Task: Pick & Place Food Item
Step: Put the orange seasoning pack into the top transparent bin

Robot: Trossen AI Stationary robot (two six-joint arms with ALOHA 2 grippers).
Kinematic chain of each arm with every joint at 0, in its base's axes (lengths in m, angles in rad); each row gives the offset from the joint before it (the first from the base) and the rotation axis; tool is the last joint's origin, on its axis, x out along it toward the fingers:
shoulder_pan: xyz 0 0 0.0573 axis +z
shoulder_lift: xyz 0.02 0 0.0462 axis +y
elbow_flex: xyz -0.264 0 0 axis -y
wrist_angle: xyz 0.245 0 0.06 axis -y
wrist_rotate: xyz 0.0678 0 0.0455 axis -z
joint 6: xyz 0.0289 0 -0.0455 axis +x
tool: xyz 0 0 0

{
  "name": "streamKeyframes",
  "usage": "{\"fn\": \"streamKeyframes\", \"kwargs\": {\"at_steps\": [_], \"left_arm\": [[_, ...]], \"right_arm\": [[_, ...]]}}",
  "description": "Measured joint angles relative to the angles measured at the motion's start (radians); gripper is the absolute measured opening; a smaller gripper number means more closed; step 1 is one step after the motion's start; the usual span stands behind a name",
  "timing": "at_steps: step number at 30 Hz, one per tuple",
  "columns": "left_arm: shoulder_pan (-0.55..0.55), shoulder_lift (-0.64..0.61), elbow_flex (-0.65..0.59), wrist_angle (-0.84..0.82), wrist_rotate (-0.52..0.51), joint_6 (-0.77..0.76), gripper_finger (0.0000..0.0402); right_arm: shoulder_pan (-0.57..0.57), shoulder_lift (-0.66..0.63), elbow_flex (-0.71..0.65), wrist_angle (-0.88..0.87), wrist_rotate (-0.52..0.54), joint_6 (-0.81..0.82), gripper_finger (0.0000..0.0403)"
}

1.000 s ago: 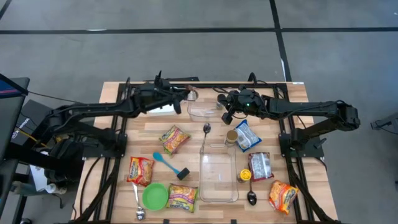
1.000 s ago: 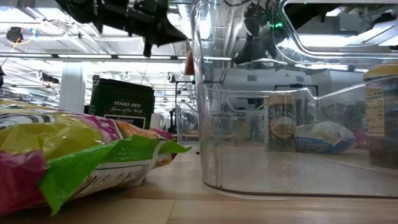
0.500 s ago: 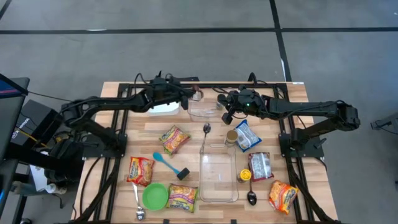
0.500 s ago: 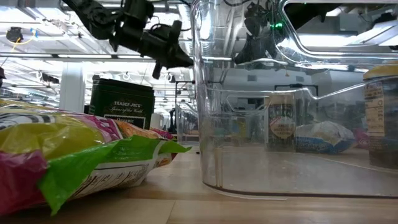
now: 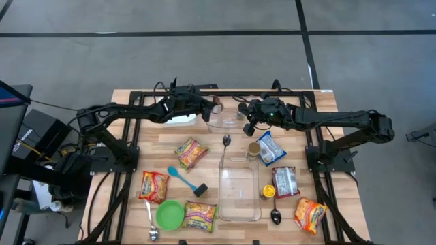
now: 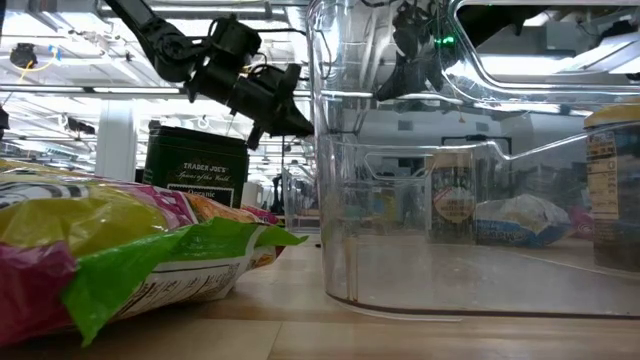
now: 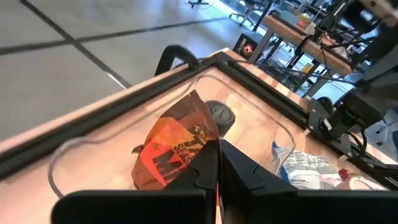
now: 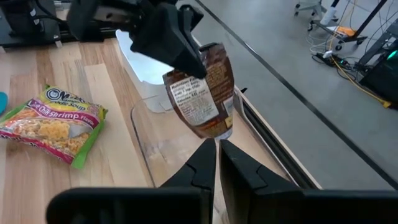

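A brown and orange food packet (image 8: 202,93) hangs over the small clear container (image 5: 221,121) at the table's far middle, with my left gripper (image 8: 186,59) shut on it. The left wrist view shows the packet (image 7: 177,146) just above the container's rim (image 7: 87,146). In the high view the left gripper (image 5: 210,105) reaches in from the left. My right gripper (image 8: 216,149) is shut on nothing and stands just right of the container (image 8: 165,146), pointing at the packet. My left gripper pinches the packet's upper end (image 8: 185,73) between its two fingers. The fingers come from the table's left, slanting a little downward. The packet hangs tilted below the fingers, clear of the container and the table.
A white lid (image 5: 180,119) lies left of the container. A larger clear container (image 5: 240,194) stands at the near middle. Around it lie several noodle packets (image 5: 191,152), a jar (image 5: 253,150), spoons (image 5: 275,216), a green bowl (image 5: 170,214) and a blue spatula (image 5: 178,175).
My left gripper has sunk and gone toward the table's right edge with the packet, from beside the white lid to above the small clear container. The packet stays hanging from its fingers.
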Motion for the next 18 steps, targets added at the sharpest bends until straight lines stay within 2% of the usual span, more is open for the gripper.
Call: {"fn": "streamKeyframes", "kwargs": {"at_steps": [13, 18], "left_arm": [[0.027, 0.027, 0.000, -0.007, -0.010, -0.043, 0.0000], [0.033, 0.027, 0.000, -0.076, -0.016, -0.053, 0.0000]], "right_arm": [[0.000, 0.000, 0.000, 0.000, -0.001, -0.001, 0.0014], [0.000, 0.000, 0.000, 0.000, -0.002, -0.001, 0.0014]]}}
